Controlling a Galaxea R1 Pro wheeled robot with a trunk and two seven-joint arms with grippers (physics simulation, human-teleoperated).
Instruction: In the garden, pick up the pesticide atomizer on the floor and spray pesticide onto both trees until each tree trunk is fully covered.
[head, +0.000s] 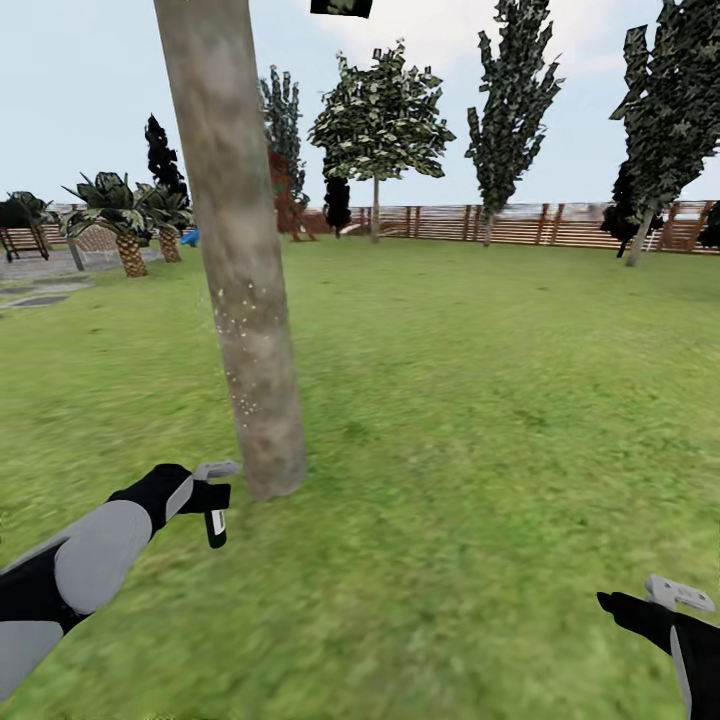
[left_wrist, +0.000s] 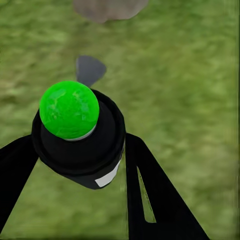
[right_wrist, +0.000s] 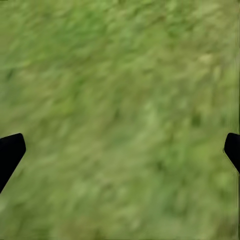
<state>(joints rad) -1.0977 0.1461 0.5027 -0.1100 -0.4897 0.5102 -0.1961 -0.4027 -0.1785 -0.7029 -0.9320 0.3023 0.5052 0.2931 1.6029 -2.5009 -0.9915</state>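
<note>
Beside speckled tree trunk, left claw gripping pesticide atomizer, right claw spread.

Rough, mottled green grass spreads back to a brown slatted fence. A thick grey-brown trunk rises from it, tilted, with white specks on its bark. Palms and thin-trunked trees stand far back; grey paving lies far left.

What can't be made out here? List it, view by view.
- Head view: the thick grey-brown tree trunk runs off the top edge, so its crown is cut off, and its far side is hidden.
- Left wrist view: the small black atomizer in the left claw has a green ball covering its top.
- Right wrist view: the grass is blurred.
</note>
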